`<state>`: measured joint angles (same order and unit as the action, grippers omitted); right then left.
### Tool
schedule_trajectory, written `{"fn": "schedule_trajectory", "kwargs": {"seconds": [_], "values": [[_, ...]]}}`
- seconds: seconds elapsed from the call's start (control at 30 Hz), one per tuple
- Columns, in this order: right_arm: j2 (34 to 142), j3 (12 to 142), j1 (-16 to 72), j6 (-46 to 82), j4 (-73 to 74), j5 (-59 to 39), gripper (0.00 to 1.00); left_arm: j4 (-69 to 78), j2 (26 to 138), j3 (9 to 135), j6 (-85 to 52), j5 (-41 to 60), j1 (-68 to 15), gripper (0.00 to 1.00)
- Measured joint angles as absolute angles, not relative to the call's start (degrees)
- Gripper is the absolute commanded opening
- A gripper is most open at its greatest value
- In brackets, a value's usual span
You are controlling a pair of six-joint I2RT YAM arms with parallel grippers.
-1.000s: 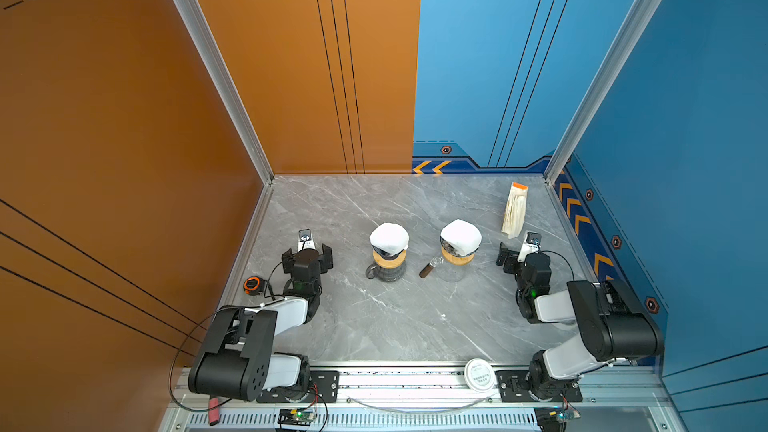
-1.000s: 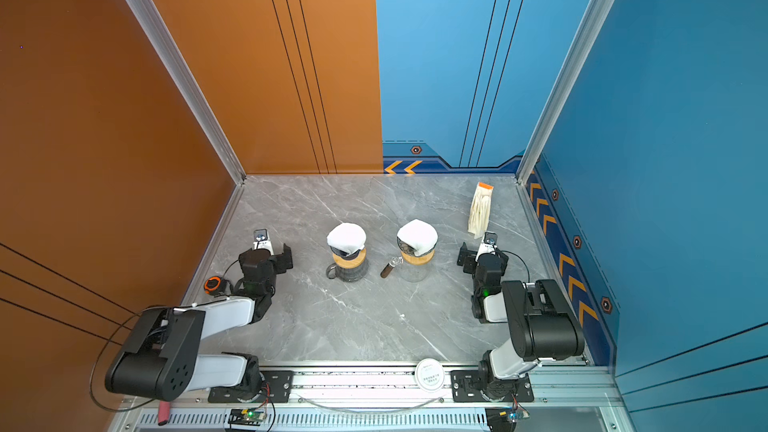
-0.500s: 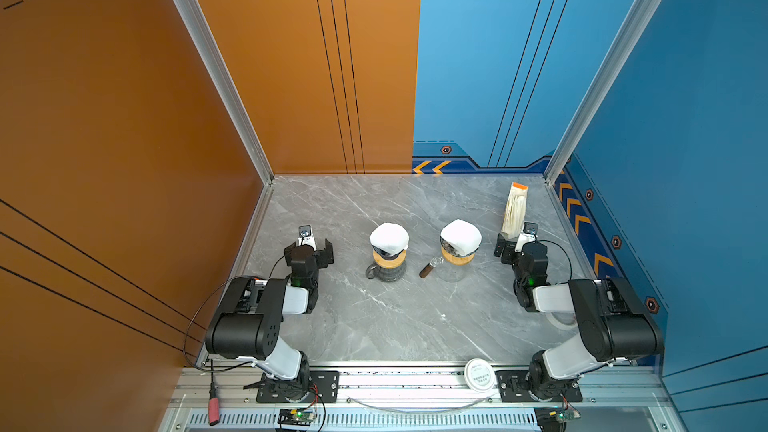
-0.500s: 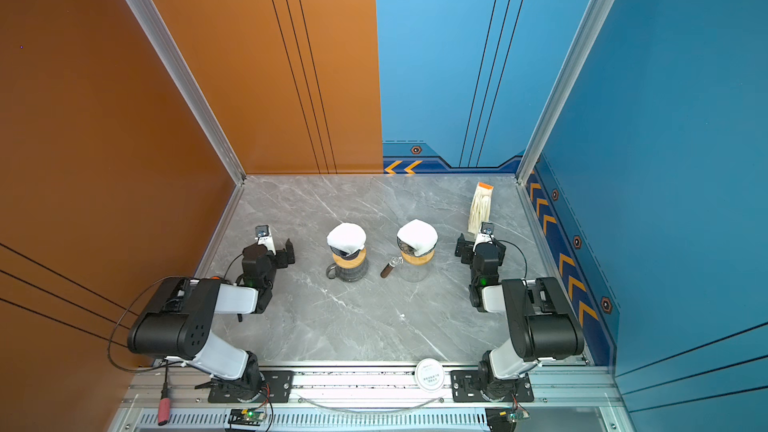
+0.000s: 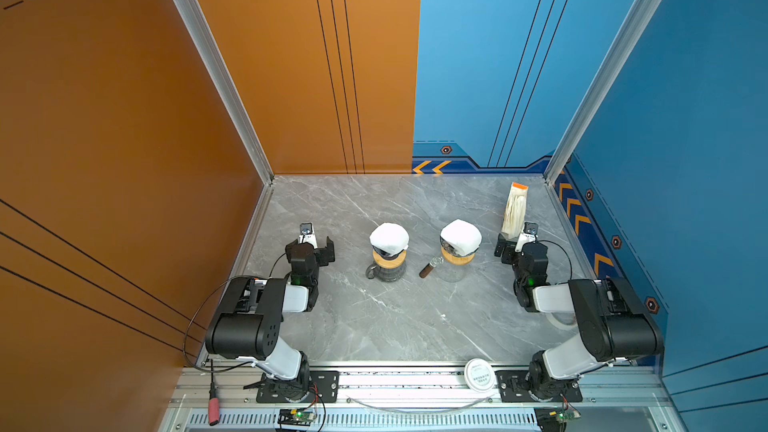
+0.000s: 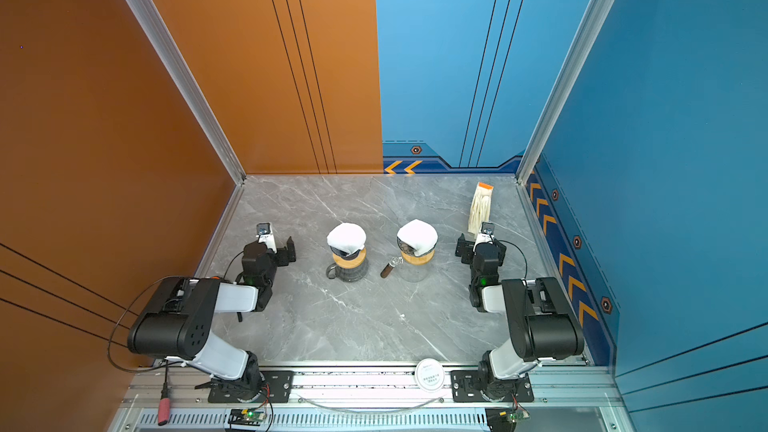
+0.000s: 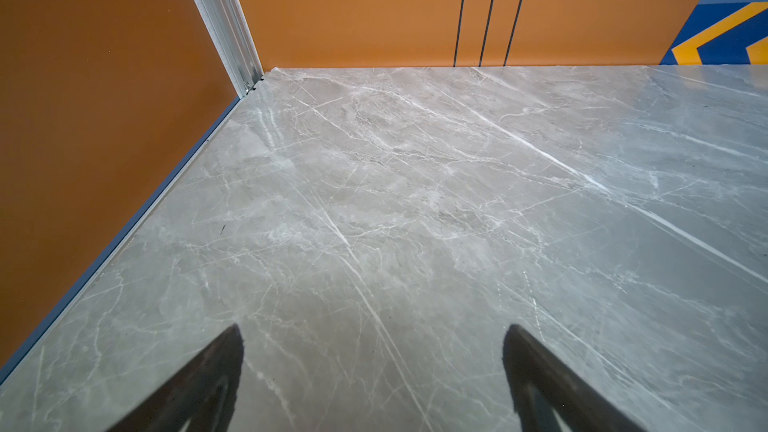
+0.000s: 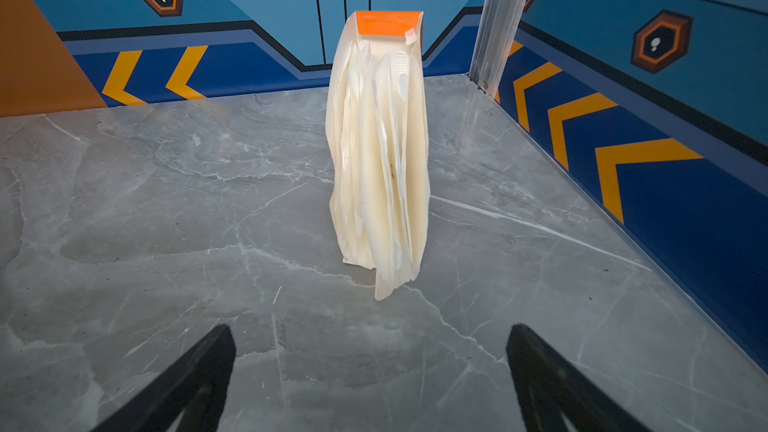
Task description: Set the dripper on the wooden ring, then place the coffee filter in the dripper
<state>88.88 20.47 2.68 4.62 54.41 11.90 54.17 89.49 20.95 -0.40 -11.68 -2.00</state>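
Two drippers stand mid-table in both top views, each with a wooden collar on a glass carafe. A white coffee filter (image 5: 389, 238) caps the left dripper (image 5: 388, 257), and another white filter (image 5: 460, 236) caps the right dripper (image 5: 457, 258). A cream pack of filters (image 8: 380, 151) with an orange top stands upright at the back right (image 5: 515, 211). My left gripper (image 5: 311, 245) is open near the left wall, over bare marble (image 7: 374, 330). My right gripper (image 5: 519, 243) is open just in front of the pack, apart from it (image 8: 371, 328).
A brown-handled piece (image 5: 428, 270) lies between the two carafes. A white round lid (image 5: 478, 374) rests on the front rail and a red-handled tool (image 5: 213, 407) hangs at the front left. A white ring (image 5: 559, 320) lies under the right arm. Walls close in on both sides.
Both grippers have shifted a little toward the back wall. The jaws stayed open; the drippers and filters have not moved.
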Motion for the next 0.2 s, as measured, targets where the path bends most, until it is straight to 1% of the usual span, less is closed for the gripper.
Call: {"fn": "schedule_trajectory", "kwargs": {"seconds": [0.2], "values": [[88.9,20.5,2.7,4.6,54.4,11.9,1.0,54.1,89.5,21.0,-0.2,-10.4,-1.8,0.98]]}}
